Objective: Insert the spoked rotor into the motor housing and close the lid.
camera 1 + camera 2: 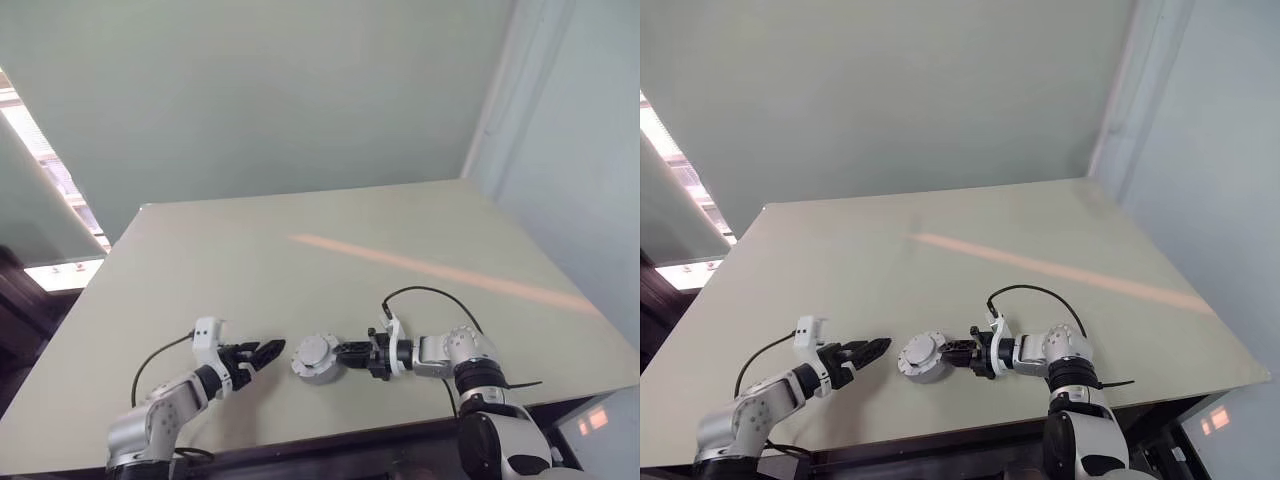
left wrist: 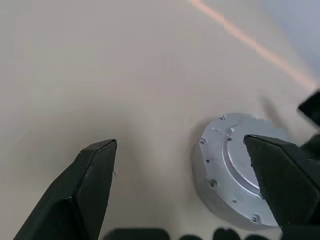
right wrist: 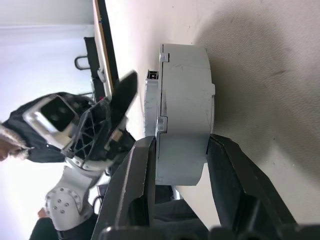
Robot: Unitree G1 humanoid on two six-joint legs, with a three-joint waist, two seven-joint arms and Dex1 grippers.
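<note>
1. You have a broad, pale beige table top with a faint orange streak of light running across it well beyond both grippers; nothing else lies near the fingers.
2. Your right gripper holds the round silver-grey metal motor housing with its flat lid on: in the right wrist view one black finger presses the lid face and the other presses the bottom, so the grip runs across the thickness.
3. The housing is held up off the table at those fingertips, its flat lid face tilted upward and towards your left gripper. It is a short drum, wider than it is thick, and its axis runs from one right finger to the other.
4. Your left gripper stands just beside the housing, apart from it, fingers spread wide and holding nothing. In the left wrist view the housing lies just past one fingertip, not between the fingers; bare table lies between them.
5. The only thing close to the housing besides your right fingers is that open left gripper.
</note>
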